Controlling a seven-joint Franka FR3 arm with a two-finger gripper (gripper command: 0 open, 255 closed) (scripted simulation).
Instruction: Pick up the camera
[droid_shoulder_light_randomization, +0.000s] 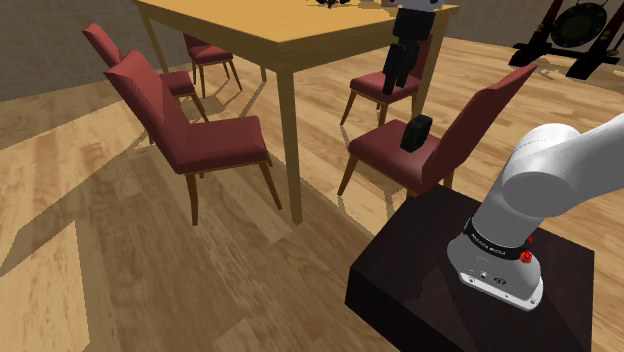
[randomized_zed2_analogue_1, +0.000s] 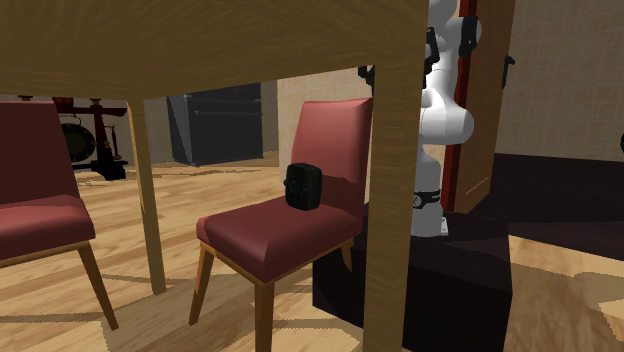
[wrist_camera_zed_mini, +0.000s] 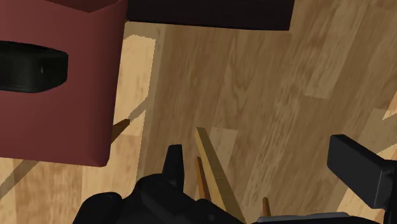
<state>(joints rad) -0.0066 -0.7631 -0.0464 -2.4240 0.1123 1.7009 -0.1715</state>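
One risk stands out: the small black box-shaped camera sits on the seat of the dark-red padded chair, close to that chair's backrest, so a finger could catch the backrest or tip the camera. The light wooden desk beside the chair may crowd the approach. The all-black gripper hangs released, fingers apart, over the floor beside the chair, well apart from the camera.

Wood plank floor throughout. Shoulder view: wooden table at 12 o'clock, red chairs around it from 10 to 3 o'clock, gong at 2 o'clock, grey wall at 10 o'clock.
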